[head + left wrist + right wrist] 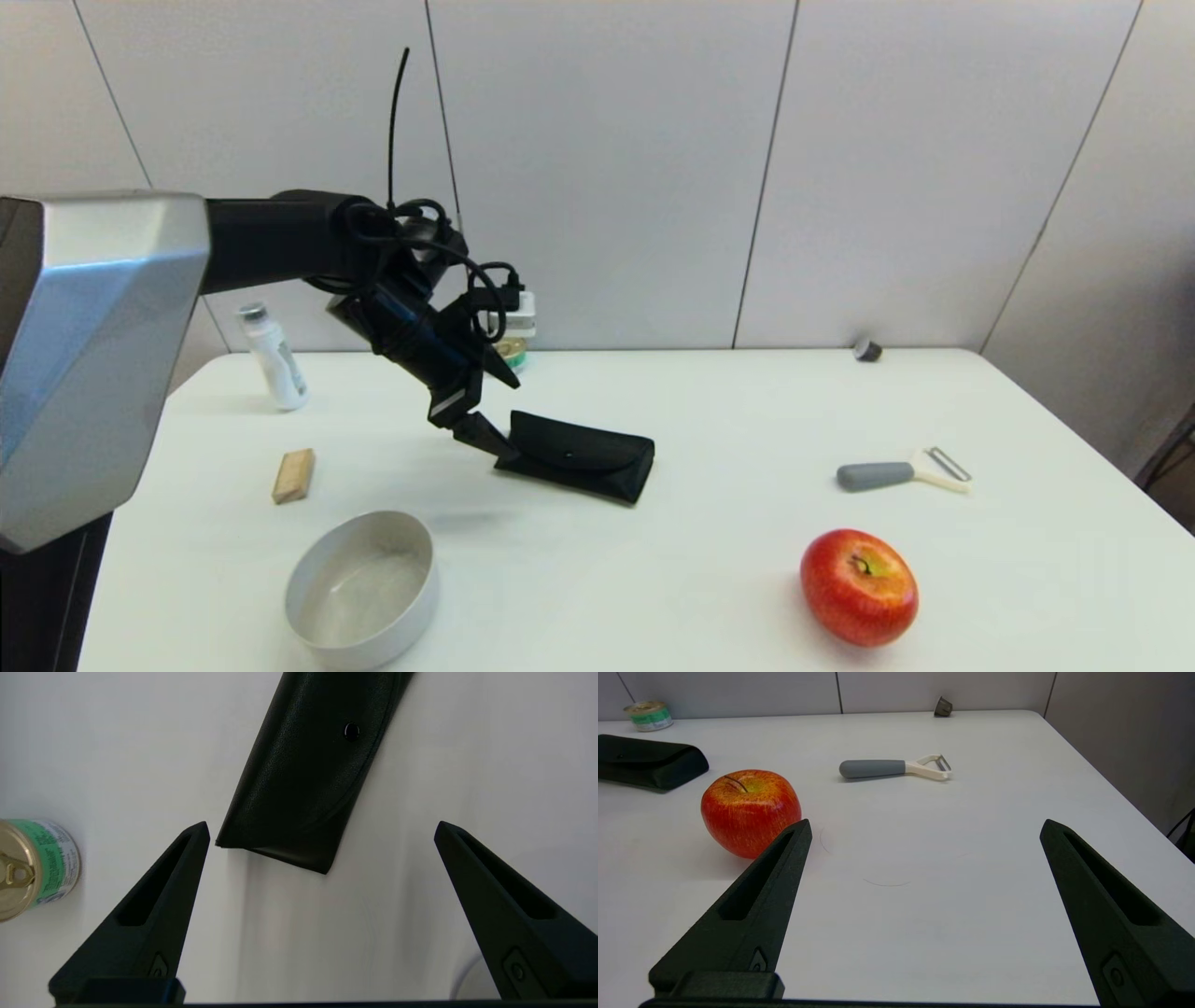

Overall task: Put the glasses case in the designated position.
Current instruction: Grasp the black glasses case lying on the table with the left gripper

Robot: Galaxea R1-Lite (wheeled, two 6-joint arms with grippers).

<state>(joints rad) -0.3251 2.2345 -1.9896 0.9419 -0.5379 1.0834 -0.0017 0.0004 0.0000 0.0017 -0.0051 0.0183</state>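
Observation:
The black glasses case (579,455) lies flat on the white table (728,560), flap shut, snap stud facing up. My left gripper (513,420) reaches down at the case's left end, fingers open. In the left wrist view the end of the glasses case (299,779) sits between the two spread fingertips (201,833), and neither pad presses on it. No mark on the tabletop shows the designated position. My right gripper (927,823) is out of the head view; it hangs open and empty over bare table near the apple (751,812).
A light grey bowl (364,588) stands at the front left, with a wooden block (293,474) and a white bottle (274,357) behind it. A can (512,350) is at the back, a peeler (901,473) and the apple (859,586) at the right.

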